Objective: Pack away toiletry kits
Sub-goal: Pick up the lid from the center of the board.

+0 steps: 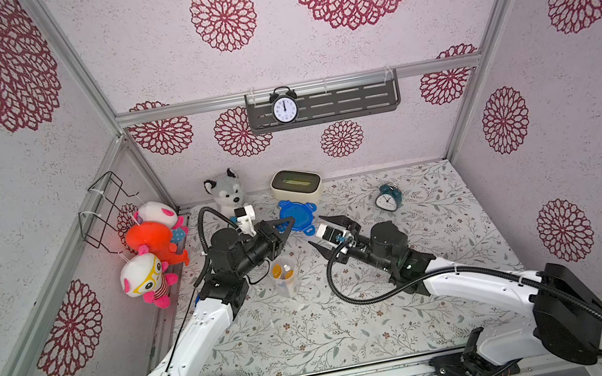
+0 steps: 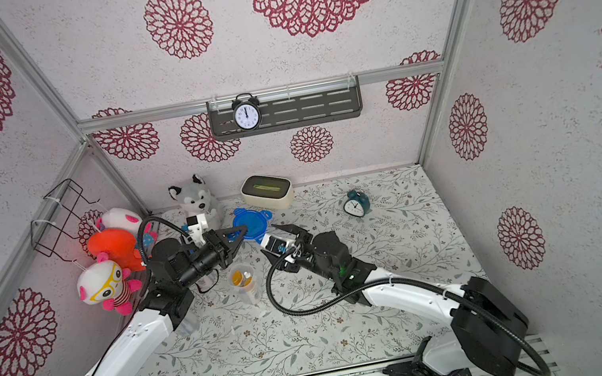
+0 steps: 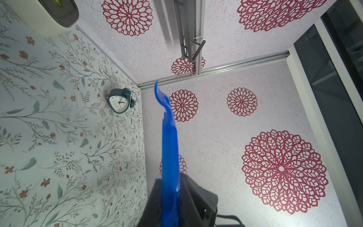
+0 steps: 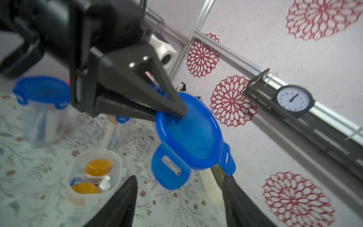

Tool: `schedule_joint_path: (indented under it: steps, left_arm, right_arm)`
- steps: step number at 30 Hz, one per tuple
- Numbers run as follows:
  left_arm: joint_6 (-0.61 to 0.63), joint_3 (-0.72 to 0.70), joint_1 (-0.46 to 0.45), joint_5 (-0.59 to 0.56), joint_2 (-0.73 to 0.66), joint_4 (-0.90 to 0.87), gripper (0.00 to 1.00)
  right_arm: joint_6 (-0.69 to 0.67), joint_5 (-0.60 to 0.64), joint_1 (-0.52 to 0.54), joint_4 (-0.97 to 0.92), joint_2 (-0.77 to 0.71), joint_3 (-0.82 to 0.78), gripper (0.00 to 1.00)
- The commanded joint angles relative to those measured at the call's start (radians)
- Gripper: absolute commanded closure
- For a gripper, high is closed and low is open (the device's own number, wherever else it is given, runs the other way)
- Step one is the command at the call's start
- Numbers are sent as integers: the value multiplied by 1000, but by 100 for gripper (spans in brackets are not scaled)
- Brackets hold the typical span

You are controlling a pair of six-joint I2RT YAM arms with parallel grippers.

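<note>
Blue lid [image 1: 298, 214] in left gripper [image 1: 290, 221] above floral tabletop [image 1: 316, 332], rosette-patterned walls [image 1: 186, 71] around.

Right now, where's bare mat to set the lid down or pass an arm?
Bare: the mat from the open cup forward to the front edge; also the back-right corner around the teal clock. Crowded: back-centre, where the left pincer grips the blue lid, the open right pincer beside it, tissue box behind.

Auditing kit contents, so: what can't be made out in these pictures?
- Lidded cup: contents blurred in right wrist view.
- Open cup: labels on bottles too small, blurred, right wrist view.
- Left gripper: left wrist view, cut off by bottom edge, blue lid covers its middle.
</note>
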Motion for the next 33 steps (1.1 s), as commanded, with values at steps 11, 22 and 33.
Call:
schedule_joint_path:
  steps: [11,22,33]
  left_arm:
    - [70,-100,12,-35,-36,50,100]
    - [21,-161,12,-41,-5,168,100]
    - [-22,-161,12,-12,56,257,100]
  right_arm:
    - [1323,-606,-226,135,153,103,46]
    - [1715,-642,-222,464,361,116,61]
    - [1737,-608,-182,538,409,139,78]
